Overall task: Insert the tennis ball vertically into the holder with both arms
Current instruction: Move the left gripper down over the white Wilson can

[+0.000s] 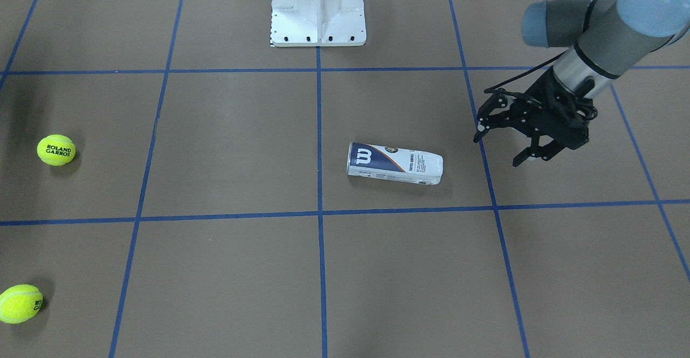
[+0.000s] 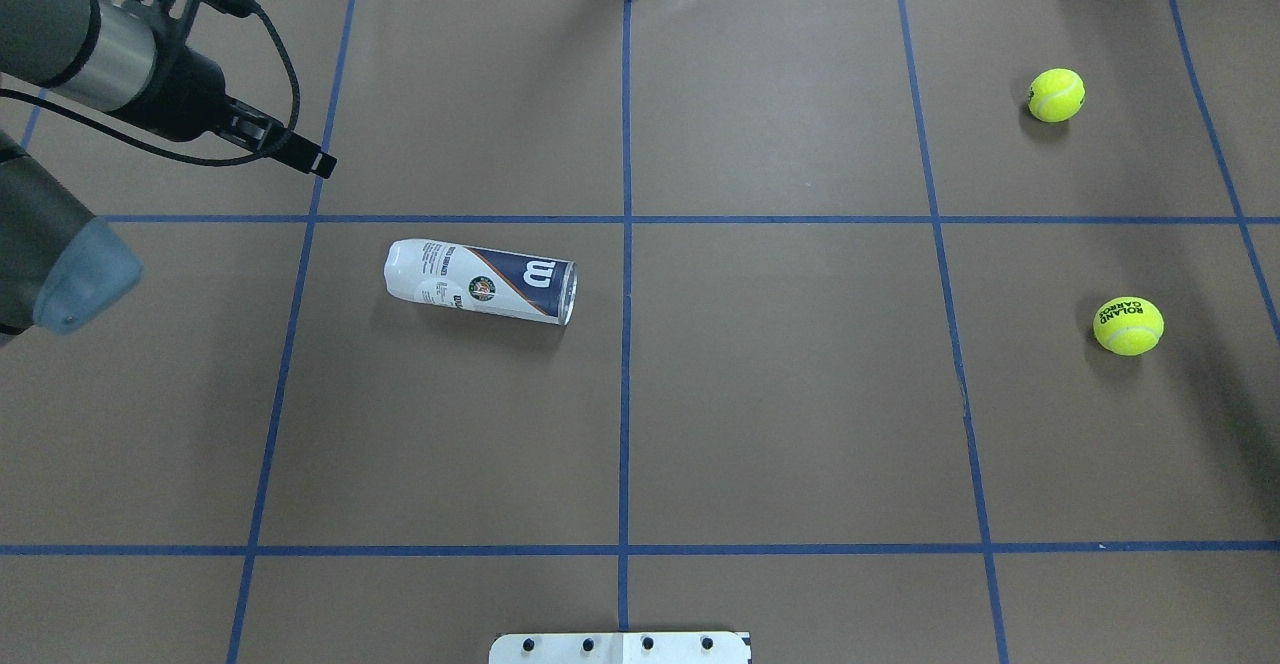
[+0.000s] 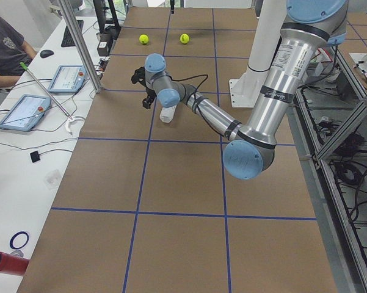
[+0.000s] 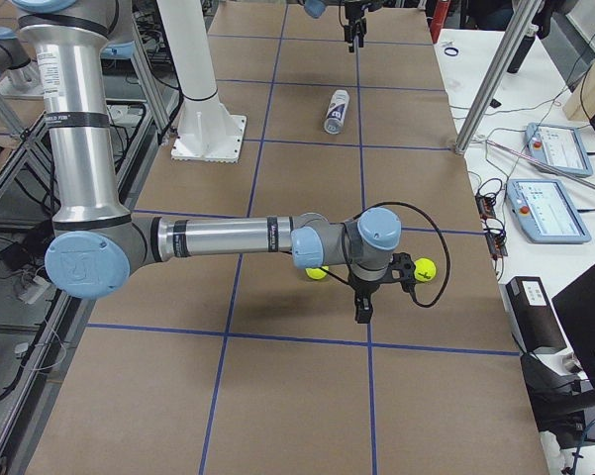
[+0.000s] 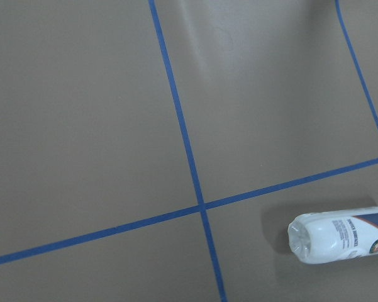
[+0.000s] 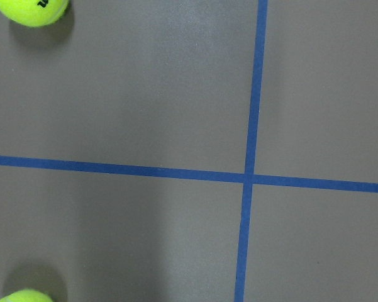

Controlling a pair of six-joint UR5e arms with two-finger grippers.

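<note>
A brown paper-covered desk (image 1: 215,272) marked with a blue tape grid, at the very start of the job as far as I can judge. The clear plastic cylindrical tennis-ball holder (image 1: 395,164) with a white and navy label lies on its side, empty. It is near the black two-finger left gripper (image 1: 496,150) and lower than it, not touching, with what looks like its closed end turned toward that gripper. The left gripper hangs above the desk with its fingers spread wide and nothing between them. Two bright yellow-green felt tennis balls (image 1: 56,150) (image 1: 20,303) rest on the desk, well apart from the left gripper and from the holder, at the far end. The black right gripper (image 4: 361,307) hovers there beyond the two balls, near both. It shows only in the side view, with its fingers apart, and neither ball is in it. Everything is left to do: stand the holder upright and steady it, pick up a ball, and lower it in from above.
</note>
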